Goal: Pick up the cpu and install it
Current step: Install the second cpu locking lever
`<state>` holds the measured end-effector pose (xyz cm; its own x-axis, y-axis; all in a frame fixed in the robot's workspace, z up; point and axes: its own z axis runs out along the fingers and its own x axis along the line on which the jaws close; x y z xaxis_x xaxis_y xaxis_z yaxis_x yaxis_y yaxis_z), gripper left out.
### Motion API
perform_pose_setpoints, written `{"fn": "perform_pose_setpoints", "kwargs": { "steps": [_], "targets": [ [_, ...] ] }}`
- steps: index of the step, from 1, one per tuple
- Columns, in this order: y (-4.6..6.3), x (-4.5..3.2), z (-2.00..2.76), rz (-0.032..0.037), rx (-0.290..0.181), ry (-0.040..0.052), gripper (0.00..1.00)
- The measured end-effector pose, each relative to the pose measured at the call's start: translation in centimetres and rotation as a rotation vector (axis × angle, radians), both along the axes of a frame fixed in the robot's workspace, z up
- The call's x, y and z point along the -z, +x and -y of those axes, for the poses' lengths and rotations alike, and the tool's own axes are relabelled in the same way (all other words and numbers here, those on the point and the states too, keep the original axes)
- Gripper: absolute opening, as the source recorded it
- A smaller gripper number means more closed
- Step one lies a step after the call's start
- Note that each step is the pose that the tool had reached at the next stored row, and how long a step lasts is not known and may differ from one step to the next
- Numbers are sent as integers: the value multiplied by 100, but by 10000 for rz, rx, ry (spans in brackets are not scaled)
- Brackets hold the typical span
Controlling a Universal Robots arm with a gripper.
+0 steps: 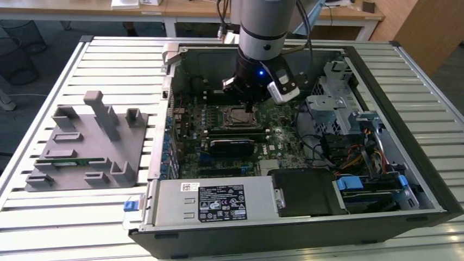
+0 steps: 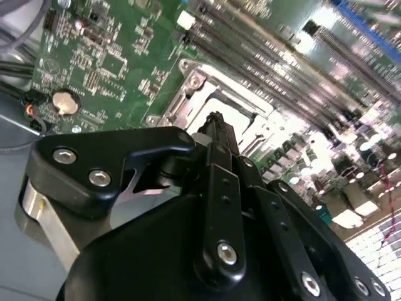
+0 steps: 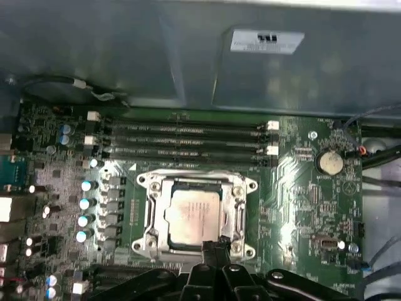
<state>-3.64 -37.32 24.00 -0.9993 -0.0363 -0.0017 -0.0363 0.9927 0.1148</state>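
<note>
The cpu (image 3: pixel 193 214), a flat silver square, lies inside the metal-framed socket (image 3: pixel 150 207) on the green motherboard (image 3: pixel 301 207). In the exterior view the cpu (image 1: pixel 236 115) sits mid-board inside the open computer case. My gripper (image 3: pixel 213 246) hangs just over the socket's rim, with its black fingers together and nothing visible between them. In the second wrist view the gripper (image 2: pixel 216 120) points down at the bright cpu (image 2: pixel 244 119) and the socket frame (image 2: pixel 188 94). In the exterior view the gripper (image 1: pixel 249 107) stands upright above the socket.
Memory slots (image 3: pixel 188 141) run beside the socket, and the case wall (image 3: pixel 188 56) rises behind them. A coin battery (image 3: pixel 329 162) sits on the board. Drive cage (image 1: pixel 340 109), cables (image 1: pixel 355 147) and power supply (image 1: pixel 210 201) crowd the case. A grey fixture (image 1: pixel 83 144) holds a green memory stick (image 1: pixel 76 161).
</note>
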Motion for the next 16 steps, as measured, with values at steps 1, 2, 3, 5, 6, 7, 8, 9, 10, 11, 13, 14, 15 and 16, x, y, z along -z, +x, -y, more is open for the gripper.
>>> {"fn": "perform_pose_setpoints", "kwargs": {
  "steps": [1, 2, 3, 5, 6, 7, 8, 9, 10, 11, 13, 14, 15, 16],
  "targets": [
    [-2, 4, 88, 0, 1, 0, 11],
    [-20, 17, 212, 0, 1, 6, 11],
    [-37, 22, 230, 0, 3, 11, 11],
    [-87, 29, 239, 0, 1, 13, 11],
    [-112, 33, 240, 1, 1, 15, 11],
    [-137, 37, 240, 1, 1, 16, 11],
    [-161, 39, 241, 0, 1, 16, 11],
    [-180, 40, 244, 0, 1, 16, 11],
    [-193, 43, 247, 0, 1, 18, 11],
    [-201, 47, 250, 1, 1, 21, 11],
    [-225, 60, 252, 0, 0, 23, 11],
    [-241, 69, 252, 0, 0, 22, 11],
    [-258, 81, 252, 0, 1, 22, 11],
    [-273, 95, 252, 0, 1, 22, 11]
  ]
}}
